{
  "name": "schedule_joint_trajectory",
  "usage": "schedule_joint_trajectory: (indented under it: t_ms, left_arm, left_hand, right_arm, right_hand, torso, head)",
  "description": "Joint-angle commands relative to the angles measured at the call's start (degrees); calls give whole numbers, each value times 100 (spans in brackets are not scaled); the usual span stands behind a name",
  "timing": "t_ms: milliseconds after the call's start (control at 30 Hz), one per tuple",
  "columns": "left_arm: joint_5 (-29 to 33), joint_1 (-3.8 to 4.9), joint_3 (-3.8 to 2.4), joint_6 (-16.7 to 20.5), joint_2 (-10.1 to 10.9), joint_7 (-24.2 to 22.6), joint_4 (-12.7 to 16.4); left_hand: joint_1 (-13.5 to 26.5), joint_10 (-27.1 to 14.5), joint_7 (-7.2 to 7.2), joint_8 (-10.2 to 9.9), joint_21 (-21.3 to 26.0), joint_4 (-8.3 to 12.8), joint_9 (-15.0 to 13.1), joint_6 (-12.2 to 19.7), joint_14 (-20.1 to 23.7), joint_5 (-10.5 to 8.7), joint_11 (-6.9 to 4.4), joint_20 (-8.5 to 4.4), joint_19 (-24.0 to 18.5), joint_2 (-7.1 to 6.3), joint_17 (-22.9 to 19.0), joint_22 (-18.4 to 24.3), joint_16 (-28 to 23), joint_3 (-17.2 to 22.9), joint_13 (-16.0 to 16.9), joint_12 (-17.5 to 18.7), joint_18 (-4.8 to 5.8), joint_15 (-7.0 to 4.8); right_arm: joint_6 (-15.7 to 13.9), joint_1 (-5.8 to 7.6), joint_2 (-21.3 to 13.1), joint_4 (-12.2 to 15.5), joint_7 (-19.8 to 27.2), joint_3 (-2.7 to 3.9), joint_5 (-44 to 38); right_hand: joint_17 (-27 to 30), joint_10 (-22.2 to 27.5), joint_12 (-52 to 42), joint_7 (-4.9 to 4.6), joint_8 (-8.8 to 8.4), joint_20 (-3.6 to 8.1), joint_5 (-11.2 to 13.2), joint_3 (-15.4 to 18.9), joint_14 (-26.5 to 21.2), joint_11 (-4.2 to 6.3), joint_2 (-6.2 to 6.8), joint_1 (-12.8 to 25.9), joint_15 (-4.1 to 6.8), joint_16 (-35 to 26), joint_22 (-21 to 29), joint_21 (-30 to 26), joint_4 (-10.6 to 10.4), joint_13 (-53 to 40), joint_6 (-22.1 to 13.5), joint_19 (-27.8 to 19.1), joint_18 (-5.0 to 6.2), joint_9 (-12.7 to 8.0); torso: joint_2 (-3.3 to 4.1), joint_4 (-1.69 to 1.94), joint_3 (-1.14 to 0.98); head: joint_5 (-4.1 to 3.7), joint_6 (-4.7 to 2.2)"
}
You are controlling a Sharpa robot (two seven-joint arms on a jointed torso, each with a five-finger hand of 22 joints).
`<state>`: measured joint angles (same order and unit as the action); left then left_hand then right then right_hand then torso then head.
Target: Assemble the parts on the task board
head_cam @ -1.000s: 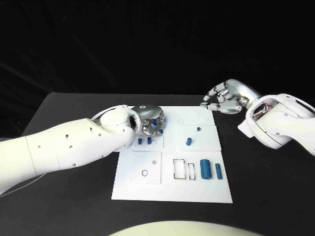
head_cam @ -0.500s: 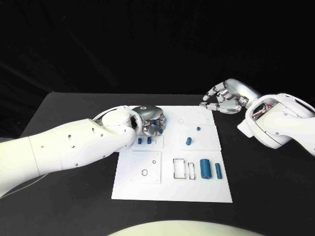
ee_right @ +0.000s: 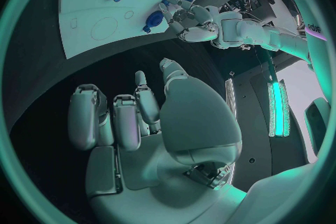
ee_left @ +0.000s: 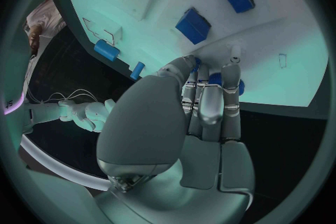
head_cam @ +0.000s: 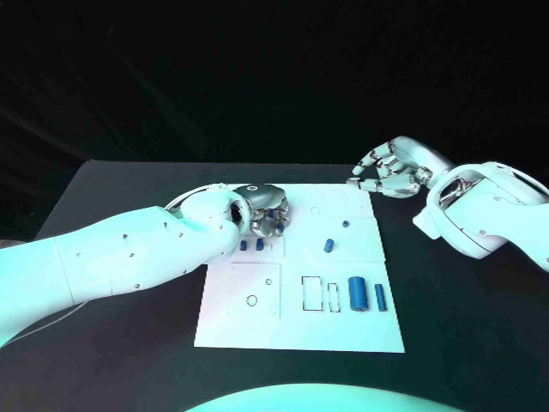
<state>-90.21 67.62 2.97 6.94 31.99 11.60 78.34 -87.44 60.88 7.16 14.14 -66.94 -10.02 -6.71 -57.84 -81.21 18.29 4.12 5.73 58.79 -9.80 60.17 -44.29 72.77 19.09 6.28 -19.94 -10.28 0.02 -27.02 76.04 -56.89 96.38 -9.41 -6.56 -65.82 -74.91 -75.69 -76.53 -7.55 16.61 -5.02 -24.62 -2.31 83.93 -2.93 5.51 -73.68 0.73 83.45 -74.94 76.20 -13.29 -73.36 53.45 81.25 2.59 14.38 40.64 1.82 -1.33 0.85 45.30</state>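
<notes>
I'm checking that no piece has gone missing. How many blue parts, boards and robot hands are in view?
Loose blue parts on the board: 6
Blue part in the left hand's fingers: 1
Task board: 1
Hands, left and right hand: 2
Total: 10

white task board (head_cam: 302,330), blue parts (head_cam: 358,294), black table (head_cam: 126,360), silver left hand (head_cam: 265,210), white arms

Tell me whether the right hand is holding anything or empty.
Empty. The right hand hovers beyond the task board's far right corner with fingers curled in, and its wrist view shows nothing in the palm.
</notes>
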Motion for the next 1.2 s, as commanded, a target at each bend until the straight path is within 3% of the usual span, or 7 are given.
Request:
schedule_joint_trajectory:
  t_ms: [33, 267, 567, 900, 1200]
  left_arm:
    - [16, -3, -1, -132, -25, -47, -15]
    - [29, -3, -1, -176, -41, -24, -42]
    - [31, -3, -2, -160, -43, 47, -71]
    - [83, -3, -6, -1, -27, -22, -61]
    - [257, -1, -57, 147, 168, -58, 202]
  left_hand:
    - [-27, 37, 10, -32, -29, 2, 7, -45, -46, 25, 11, 7, 47, 0, 4, -6, 27, 30, -5, 34, 103, 6]
    - [-14, 105, 7, -63, -71, 19, 22, -109, -61, 25, 2, 3, 69, 10, 6, -58, 54, 75, -35, 85, 112, -3]
    - [-134, 422, 16, -100, -233, 202, 34, -365, -119, -85, -42, -44, 192, 113, 51, -269, 143, 282, -62, 180, 141, -48]
    - [-66, 589, 32, -233, -312, 336, 74, -485, -134, -92, -34, -50, 180, 72, 33, -332, 184, 456, -107, 429, 148, -43]
    - [-6, 623, 34, -264, -327, 342, 82, -516, -143, -94, -33, -47, 181, 53, 42, -348, 203, 469, -116, 492, 150, -41]
  right_arm:
    - [18, -2, 3, 10, 36, 1, -18]
    - [25, -2, 2, 13, 32, 1, -18]
    - [25, -2, -3, 17, 33, 1, -18]
    - [19, -2, -1, 15, 39, 1, -18]
    - [14, -2, 7, -2, 47, 1, -18]
  right_hand:
    - [-416, 38, 26, 5, 22, -10, -34, -9, 342, 1, -18, -20, 44, -19, -475, -24, -25, -4, -46, -43, 108, 6]
    - [-411, 30, 21, 7, 27, -9, -40, -11, 341, 3, -22, -26, 45, -23, -474, -27, -27, -11, -39, -44, 109, 7]
    - [-412, 30, 20, 7, 27, -9, -40, -11, 341, 3, -22, -26, 45, -22, -474, -27, -27, -11, -39, -44, 109, 7]
    - [-414, 22, 14, 8, 30, -9, -45, -12, 342, 4, -25, -29, 46, -22, -473, -29, -27, -18, -35, -44, 109, 8]
    - [-416, 11, 5, 10, 35, -8, -54, -13, 343, 6, -29, -32, 47, -22, -474, -30, -30, -28, -27, -43, 108, 10]
  torso:
    - [-1, -1, -1]
    - [1, 0, -1]
    - [4, 2, 3]
    - [-6, 6, 7]
    - [-9, 13, 2]
  head:
    - [-4, 6]
    - [-17, 12]
    - [-34, 24]
    - [-33, 19]
    - [-26, -13]
